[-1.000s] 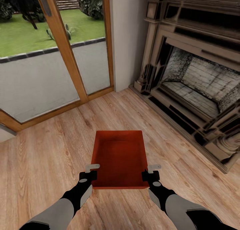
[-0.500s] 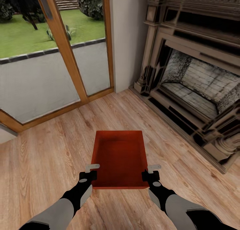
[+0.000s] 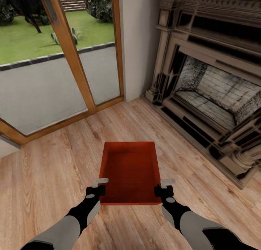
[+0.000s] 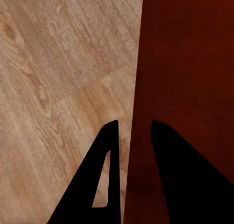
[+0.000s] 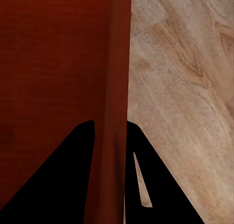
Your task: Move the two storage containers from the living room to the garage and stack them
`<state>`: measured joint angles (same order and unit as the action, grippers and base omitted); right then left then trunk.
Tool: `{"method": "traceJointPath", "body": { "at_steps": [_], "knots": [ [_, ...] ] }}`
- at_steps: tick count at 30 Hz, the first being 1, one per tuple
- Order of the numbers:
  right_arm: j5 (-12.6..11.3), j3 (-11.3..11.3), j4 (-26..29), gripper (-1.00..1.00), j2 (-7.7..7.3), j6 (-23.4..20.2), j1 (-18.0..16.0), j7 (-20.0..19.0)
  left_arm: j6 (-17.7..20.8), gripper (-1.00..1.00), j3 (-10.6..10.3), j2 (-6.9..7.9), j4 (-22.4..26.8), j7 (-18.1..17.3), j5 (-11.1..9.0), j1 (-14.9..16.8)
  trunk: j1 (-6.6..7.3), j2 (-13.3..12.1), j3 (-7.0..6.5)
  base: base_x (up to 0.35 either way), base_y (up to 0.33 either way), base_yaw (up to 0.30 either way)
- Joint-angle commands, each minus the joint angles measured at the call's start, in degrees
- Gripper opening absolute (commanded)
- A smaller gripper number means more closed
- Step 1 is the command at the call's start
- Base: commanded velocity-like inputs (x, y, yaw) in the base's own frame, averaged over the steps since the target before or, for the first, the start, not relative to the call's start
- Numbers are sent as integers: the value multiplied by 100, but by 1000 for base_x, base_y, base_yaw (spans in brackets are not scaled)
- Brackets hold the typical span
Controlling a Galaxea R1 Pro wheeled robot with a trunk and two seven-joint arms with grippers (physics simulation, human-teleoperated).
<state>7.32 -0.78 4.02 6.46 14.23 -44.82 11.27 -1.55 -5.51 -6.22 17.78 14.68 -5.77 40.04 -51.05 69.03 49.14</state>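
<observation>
One orange-red storage container (image 3: 130, 172) hangs level in front of me above the light wood plank floor (image 3: 54, 163) of the living room. My left gripper (image 3: 100, 189) is shut on its left wall near the near corner. My right gripper (image 3: 159, 190) is shut on its right wall at the matching spot. In the left wrist view the two dark fingers (image 4: 105, 185) straddle the red wall (image 4: 141, 112), one inside, one outside. The right wrist view shows the same grip, its fingers (image 5: 73, 180) on either side of the wall (image 5: 114, 112). The bin holds nothing.
A large ornate fireplace (image 3: 214, 87) with a raised hearth fills the right side. A wood-framed glass door (image 3: 69, 58) to a patio and lawn stands ahead at the left. A white wall section (image 3: 137, 40) separates them. Open plank floor lies all around the bin.
The view has shifted slightly: the fireplace and door frame have drifted a little in the picture. The container and both grippers keep the same place relative to me.
</observation>
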Motion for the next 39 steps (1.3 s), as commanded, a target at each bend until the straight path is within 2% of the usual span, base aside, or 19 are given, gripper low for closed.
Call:
{"method": "traceJointPath", "body": {
  "at_steps": [1, 16, 39],
  "knots": [
    [41, 236, -24, -100, 31, -12, -2, 35, -21, -100, 26, -2, 22, 62, 41, 4, 23, -39, -15, 0, 0, 0],
    [42, 235, -31, -100, 39, -21, -3, 64, -29, -100, 32, -2, 36, 65, 41, 4, 352, -641, -295, 0, 0, 0],
    [41, 239, -33, -100, 31, -27, -3, 68, -52, -100, 50, 18, 61, 89, 23, 4, 352, -641, -501, 0, 0, 0]
  ]
}}
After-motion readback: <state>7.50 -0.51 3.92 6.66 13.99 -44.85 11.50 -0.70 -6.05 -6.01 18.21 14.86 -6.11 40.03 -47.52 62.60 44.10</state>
